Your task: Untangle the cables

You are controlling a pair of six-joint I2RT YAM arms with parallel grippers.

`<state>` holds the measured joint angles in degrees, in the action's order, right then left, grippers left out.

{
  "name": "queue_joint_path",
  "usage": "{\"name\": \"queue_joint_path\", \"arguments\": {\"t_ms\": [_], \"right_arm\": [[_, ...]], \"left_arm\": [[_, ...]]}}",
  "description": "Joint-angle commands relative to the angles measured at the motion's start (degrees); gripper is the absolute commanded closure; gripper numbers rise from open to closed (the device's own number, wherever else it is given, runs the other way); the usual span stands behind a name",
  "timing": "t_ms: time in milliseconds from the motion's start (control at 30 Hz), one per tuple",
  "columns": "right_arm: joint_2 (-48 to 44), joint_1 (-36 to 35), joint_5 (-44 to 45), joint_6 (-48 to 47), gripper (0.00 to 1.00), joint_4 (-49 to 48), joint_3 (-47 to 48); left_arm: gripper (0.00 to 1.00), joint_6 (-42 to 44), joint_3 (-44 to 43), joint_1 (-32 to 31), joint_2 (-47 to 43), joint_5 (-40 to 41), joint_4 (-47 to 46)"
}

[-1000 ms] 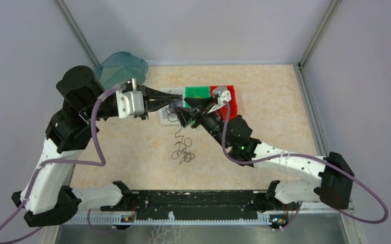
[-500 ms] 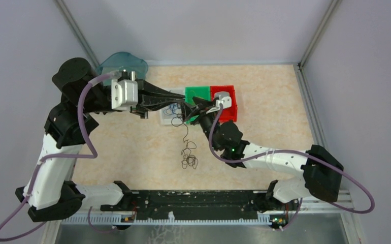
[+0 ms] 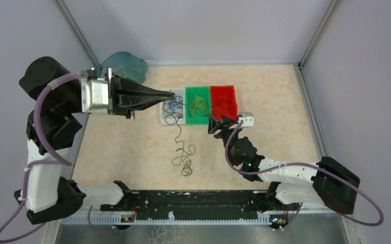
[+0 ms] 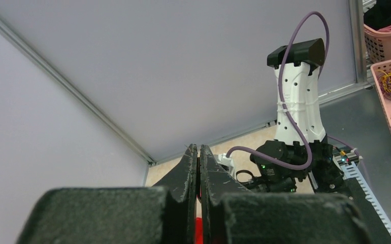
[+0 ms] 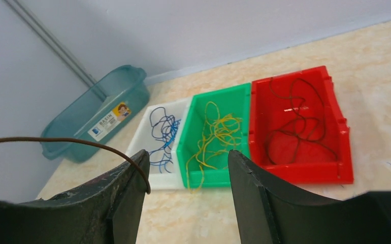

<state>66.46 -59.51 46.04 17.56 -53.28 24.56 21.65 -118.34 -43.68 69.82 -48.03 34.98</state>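
My left gripper (image 3: 175, 96) is shut on a dark cable (image 3: 178, 133) above the white bin (image 3: 164, 120). The cable hangs down to a dark tangle (image 3: 183, 160) on the table. In the left wrist view the jaws (image 4: 198, 148) are pressed together. My right gripper (image 3: 216, 125) is open in front of the red bin. In the right wrist view (image 5: 188, 153) a dark brown strand (image 5: 82, 143) hooks over its left finger (image 5: 127, 188). Blue cables (image 5: 163, 133) lie in the white bin, yellow ones (image 5: 215, 137) in the green bin, dark ones (image 5: 295, 132) in the red bin (image 5: 335, 168).
A teal basin (image 3: 125, 63) stands at the back left corner, also visible in the right wrist view (image 5: 99, 114). Grey walls close in the table on three sides. The three bins stand in a row at the middle back.
My left arm has drawn back to the left and lifted, stretching the dark cable. My right gripper has moved right and nearer, away from the white bin. The tangle has shifted slightly.
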Motion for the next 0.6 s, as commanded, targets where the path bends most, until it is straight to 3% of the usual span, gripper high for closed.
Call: {"name": "queue_joint_path", "arguments": {"t_ms": [0, 400, 567], "right_arm": [[-5.5, 1.6, 1.8, 3.9, 0.41, 0.0, -4.1], [-15.2, 3.4, -2.5, 10.1, 0.36, 4.6, -15.2], [-16.3, 3.6, -13.2, 6.5, 0.34, -0.9, -16.2]], "left_arm": [[0.96, 0.7, -2.2, -0.1, 0.5, -0.4, -0.2], [0.98, 7.3, 1.2, -0.1, -0.6, 5.9, -6.3], [0.99, 9.2, 4.9, -0.1, -0.9, 6.4, -8.3]]}}
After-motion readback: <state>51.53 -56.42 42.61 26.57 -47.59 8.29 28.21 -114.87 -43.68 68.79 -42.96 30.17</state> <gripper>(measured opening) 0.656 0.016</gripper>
